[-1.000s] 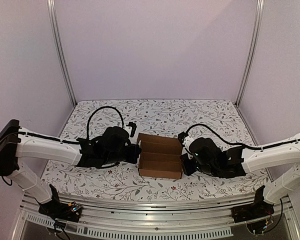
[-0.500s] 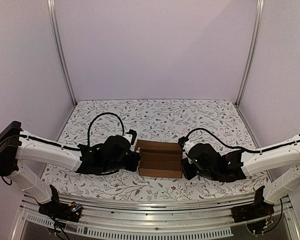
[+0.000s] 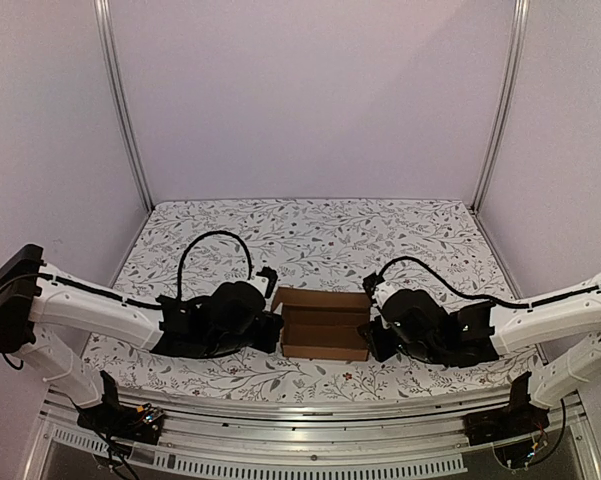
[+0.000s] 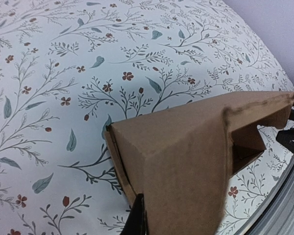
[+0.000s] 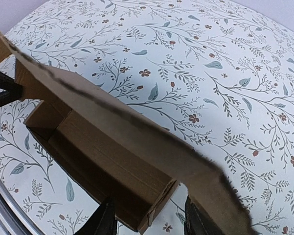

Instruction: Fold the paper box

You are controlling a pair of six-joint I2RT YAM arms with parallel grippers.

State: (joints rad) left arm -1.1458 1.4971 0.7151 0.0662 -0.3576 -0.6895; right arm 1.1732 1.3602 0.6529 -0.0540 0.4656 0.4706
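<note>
**boxfold_q:** How's the box being held here?

**yam_tinkerer:** The right end effector is seen spread, with the right end wall of the paper box between its fingers, so nothing's pinched. The left end effector is parked at the box's left end. It's clamped shut. The box is probably being braced from both ends so the walls are kept up. It's sat open-side-up on the bench. Compared with a second ago, the back flap is tipped lower and both wrists are dropped closer to the box.
</note>
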